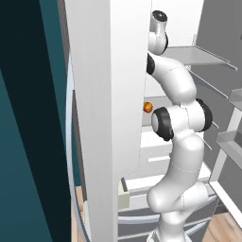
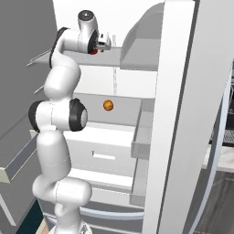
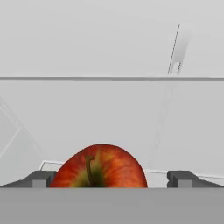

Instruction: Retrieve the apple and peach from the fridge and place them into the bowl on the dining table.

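White fridge (image 2: 114,87) interior, doors swung wide, with the arm reaching in at upper-shelf height. Both doors stand open so that the base can sit close and the arm can enter straight from the front. The claw (image 2: 106,43) is raised to the upper glass shelf (image 2: 137,59) and points toward the back wall. Its fingertips (image 3: 41,178) stand wide apart, one on each side of the apple (image 3: 100,168), and nothing is gripped yet; whether the pads touch the skin cannot be told, though a gap appears only on the right in the hand view. In the hand view the apple sits stem-up, nearer the left tip, an alignment that suits a level pinch across its widest part. The peach (image 2: 108,105) rests one shelf lower, well apart from the claw and near the middle of the compartment; it also shows past the door edge in the left base view (image 1: 148,107). Judged from this layout, the apple is the first fruit to be taken, and closing on it is the step at hand. A round, glossy fruit may roll backward if one tip meets it first.
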{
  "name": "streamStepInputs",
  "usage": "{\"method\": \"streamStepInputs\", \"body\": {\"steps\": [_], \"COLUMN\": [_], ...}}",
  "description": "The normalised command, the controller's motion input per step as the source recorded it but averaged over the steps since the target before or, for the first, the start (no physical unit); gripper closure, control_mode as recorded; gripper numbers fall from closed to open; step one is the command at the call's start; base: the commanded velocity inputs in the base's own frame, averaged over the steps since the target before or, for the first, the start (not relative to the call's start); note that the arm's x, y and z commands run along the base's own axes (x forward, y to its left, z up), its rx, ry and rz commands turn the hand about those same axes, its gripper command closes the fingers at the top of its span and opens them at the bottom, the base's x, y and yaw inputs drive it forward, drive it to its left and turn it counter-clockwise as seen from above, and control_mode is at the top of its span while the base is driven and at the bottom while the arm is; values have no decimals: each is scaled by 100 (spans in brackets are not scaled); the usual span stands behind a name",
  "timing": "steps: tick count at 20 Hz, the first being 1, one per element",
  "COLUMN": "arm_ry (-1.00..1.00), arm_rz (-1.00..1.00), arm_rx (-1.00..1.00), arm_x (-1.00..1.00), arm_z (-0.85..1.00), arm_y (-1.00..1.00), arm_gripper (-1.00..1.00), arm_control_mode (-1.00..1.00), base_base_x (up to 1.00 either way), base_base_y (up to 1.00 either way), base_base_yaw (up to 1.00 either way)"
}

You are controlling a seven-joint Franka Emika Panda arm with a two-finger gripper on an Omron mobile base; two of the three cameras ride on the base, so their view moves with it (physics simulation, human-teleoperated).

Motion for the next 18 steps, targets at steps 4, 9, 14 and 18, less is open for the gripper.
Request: {"method": "streamStepInputs", "body": {"steps": [4,9,14,18], "arm_ry": [-1,0,0,-9], "arm_rz": [0,0,0,0], "arm_rx": [0,0,0,0], "arm_x": [14,5,-5,-91], "arm_z": [-18,-5,0,-1], "arm_y": [5,1,0,-16], "arm_gripper": [100,100,100,100], "arm_control_mode": [-100,-100,-100,-100], "base_base_x": [0,0,0,0], "base_base_y": [0,0,0,0], "base_base_yaw": [0,0,0,0]}}
